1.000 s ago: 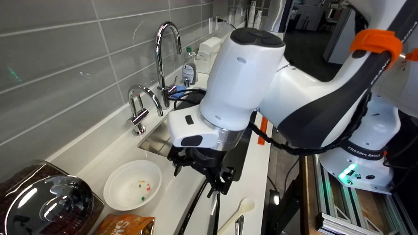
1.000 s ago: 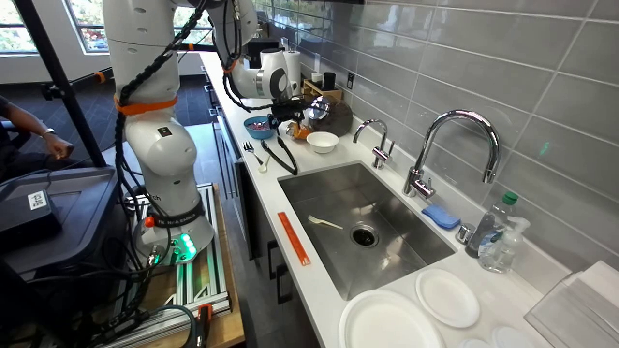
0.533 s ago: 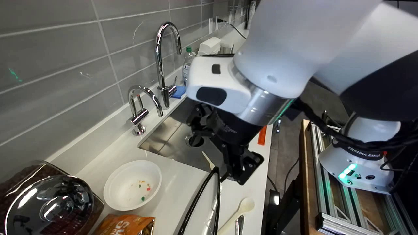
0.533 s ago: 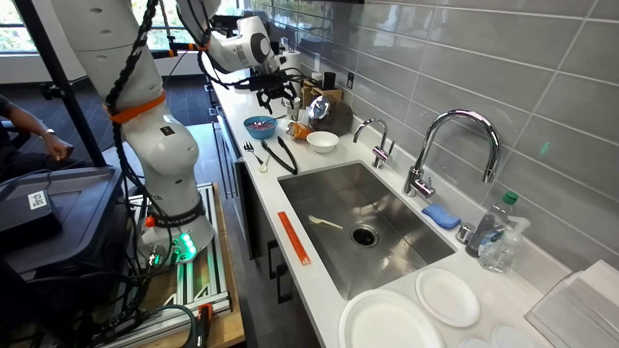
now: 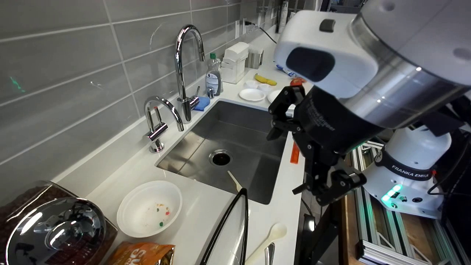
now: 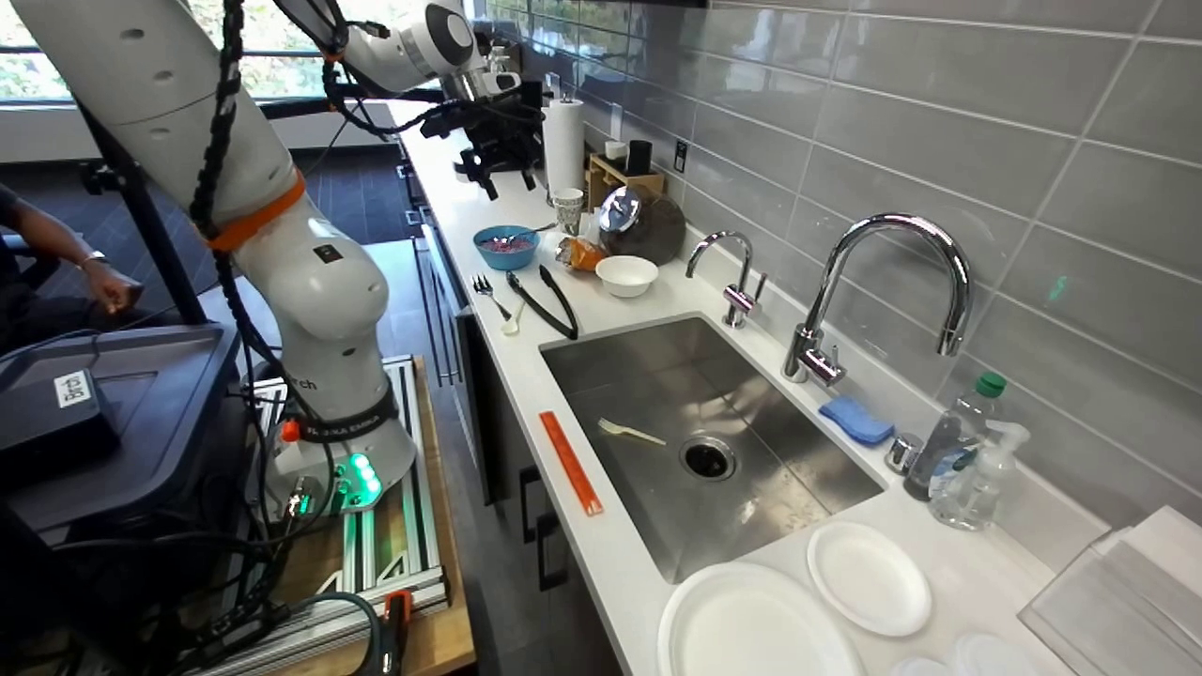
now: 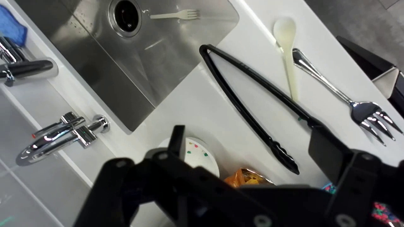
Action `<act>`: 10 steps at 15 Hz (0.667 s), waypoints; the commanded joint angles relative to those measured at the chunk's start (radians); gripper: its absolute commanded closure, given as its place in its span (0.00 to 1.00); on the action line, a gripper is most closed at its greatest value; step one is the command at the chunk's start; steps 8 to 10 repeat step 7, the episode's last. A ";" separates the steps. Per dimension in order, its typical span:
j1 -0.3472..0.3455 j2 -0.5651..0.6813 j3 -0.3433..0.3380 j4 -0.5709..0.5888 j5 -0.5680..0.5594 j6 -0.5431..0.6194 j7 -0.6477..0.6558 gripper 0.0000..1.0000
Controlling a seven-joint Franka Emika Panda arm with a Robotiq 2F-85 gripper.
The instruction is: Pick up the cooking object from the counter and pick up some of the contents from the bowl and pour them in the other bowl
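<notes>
The cooking object shows as long black tongs lying spread on the counter, in both exterior views (image 5: 222,224) (image 6: 542,305) and in the wrist view (image 7: 233,97). The other bowl, wide and white with a few coloured bits inside, shows in both exterior views (image 5: 134,215) (image 6: 627,282) and partly behind a finger in the wrist view (image 7: 205,167). A blue bowl (image 6: 507,263) with colourful contents and a metal utensil in it stands beyond the tongs. My gripper (image 5: 286,162) (image 6: 510,189) (image 7: 247,137) is open and empty, above the counter and apart from everything.
A cream spoon (image 7: 290,60) and a metal fork (image 7: 334,88) lie beside the tongs. An orange bag (image 5: 143,254) and a pot with a shiny lid (image 5: 55,235) stand by the white bowl. The sink (image 6: 620,376), taps and tiled wall are close by.
My gripper has risen and drawn away from the white bowl and counter, moving right in one exterior view and back-left in another, uncovering the tongs and blue bowl. It stays open.
</notes>
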 commanded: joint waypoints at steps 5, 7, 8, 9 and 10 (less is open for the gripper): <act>-0.012 -0.075 -0.036 -0.007 0.141 0.010 0.128 0.00; -0.020 -0.052 -0.026 0.015 0.115 -0.006 0.109 0.00; -0.020 -0.052 -0.026 0.015 0.115 -0.006 0.109 0.00; -0.020 -0.052 -0.026 0.015 0.115 -0.006 0.109 0.00; -0.020 -0.052 -0.026 0.015 0.115 -0.006 0.109 0.00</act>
